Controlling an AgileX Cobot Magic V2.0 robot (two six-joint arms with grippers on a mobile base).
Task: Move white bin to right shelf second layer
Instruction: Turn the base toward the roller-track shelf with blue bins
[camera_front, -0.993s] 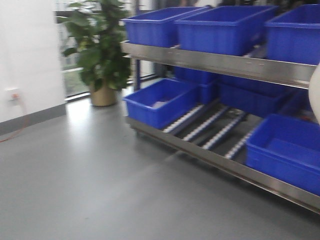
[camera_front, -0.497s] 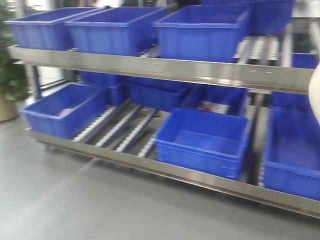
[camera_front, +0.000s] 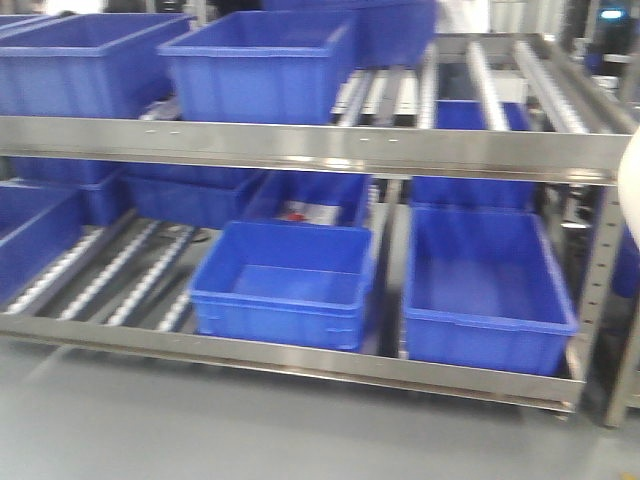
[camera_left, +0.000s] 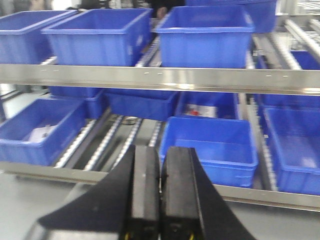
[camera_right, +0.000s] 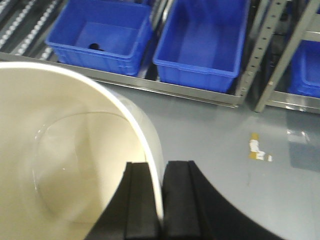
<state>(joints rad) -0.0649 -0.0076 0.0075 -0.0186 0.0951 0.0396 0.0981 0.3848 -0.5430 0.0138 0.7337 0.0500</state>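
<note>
The right pincer (camera_right: 161, 200) pinches the white bin's (camera_right: 65, 150) rim, one finger inside the wall and one outside. The view has swung right along the shelf (camera_front: 400, 150) to bare rollers (camera_front: 480, 75) beside blue crates (camera_front: 280, 280), so the drop spot is probably near. The bin hangs at the robot's right, mouth open toward the wrist. It is roundish, with no clear long axis. The left pincer (camera_left: 160, 200) is pressed together, empty.

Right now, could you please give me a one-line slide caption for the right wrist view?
Right hand pinching the white bin by its rim, blue crates on the rack beyond.
</note>
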